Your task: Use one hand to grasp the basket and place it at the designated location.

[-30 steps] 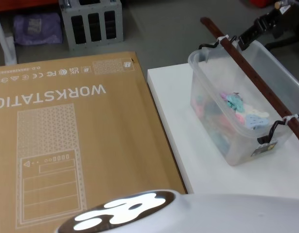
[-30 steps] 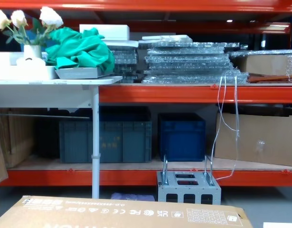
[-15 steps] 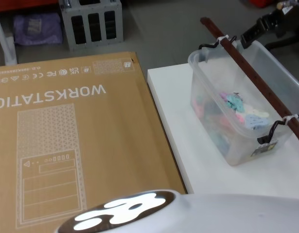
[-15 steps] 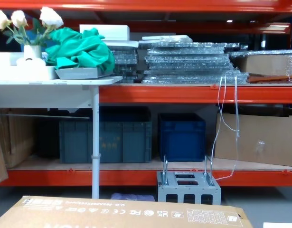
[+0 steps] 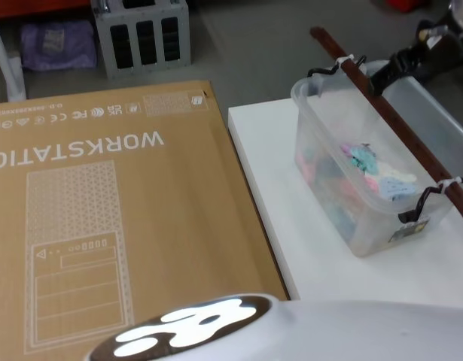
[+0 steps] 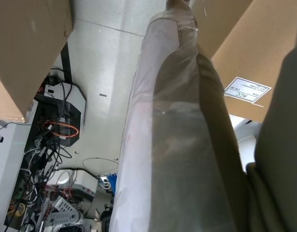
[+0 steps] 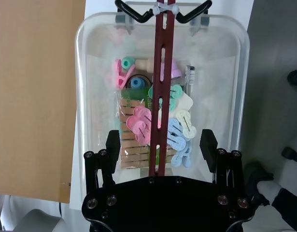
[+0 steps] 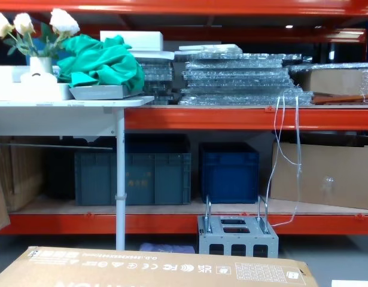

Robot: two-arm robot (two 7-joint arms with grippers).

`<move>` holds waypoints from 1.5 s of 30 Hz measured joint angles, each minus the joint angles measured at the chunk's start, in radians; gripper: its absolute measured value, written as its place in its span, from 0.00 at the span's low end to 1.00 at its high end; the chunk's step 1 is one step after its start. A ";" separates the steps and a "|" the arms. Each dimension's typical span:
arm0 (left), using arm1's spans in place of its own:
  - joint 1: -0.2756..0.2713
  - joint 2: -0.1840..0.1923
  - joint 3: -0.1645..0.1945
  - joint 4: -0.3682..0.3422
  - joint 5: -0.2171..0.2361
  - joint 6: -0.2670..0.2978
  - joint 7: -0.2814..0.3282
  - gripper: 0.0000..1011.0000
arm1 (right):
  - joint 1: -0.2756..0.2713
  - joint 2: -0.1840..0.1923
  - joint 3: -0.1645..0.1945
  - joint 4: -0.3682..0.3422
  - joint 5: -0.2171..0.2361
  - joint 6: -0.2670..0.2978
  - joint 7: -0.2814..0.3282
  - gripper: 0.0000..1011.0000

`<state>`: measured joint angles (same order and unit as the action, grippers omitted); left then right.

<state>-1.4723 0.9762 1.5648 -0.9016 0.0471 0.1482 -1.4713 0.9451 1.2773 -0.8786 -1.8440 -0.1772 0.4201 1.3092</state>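
In the head view, the right gripper [image 5: 383, 79] hung at upper right above the far end of the basket's [image 5: 351, 203] brown handle [image 5: 400, 131], on the white table [image 5: 272, 173]; the cardboard box [image 5: 103, 203] read "WORKSTATION". In the right wrist view, its fingers [image 7: 113, 145] stood wide apart, straddling the handle, gripping nothing.

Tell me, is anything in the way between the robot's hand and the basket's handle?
No, nothing visible is. The right hand hangs open over the basket, with one finger on each side of the long brown handle, and nothing shows between them.
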 joint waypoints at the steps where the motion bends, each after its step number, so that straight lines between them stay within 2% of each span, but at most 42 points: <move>1: 0.000 0.000 0.000 0.000 0.000 0.000 0.000 0.00 | -0.008 -0.007 -0.003 0.013 -0.001 -0.006 -0.002 0.99; 13: 0.000 0.000 0.000 0.000 0.000 0.000 0.000 0.00 | -0.053 -0.051 -0.007 0.098 0.003 -0.059 -0.022 0.99; 15: 0.000 0.000 0.000 0.000 0.000 0.000 0.000 0.00 | -0.063 -0.071 -0.006 0.134 0.017 -0.088 -0.022 0.99; 25: 0.000 0.000 0.000 0.000 0.000 0.000 0.000 0.00 | -0.077 -0.129 0.004 0.217 0.044 -0.165 0.002 0.99; 45: 0.000 0.000 0.000 0.000 0.000 0.000 0.000 0.00 | -0.089 -0.148 0.022 0.228 0.027 -0.171 0.030 0.99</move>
<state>-1.4723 0.9762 1.5648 -0.9014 0.0472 0.1482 -1.4712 0.8565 1.1292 -0.8568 -1.6160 -0.1506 0.2486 1.3393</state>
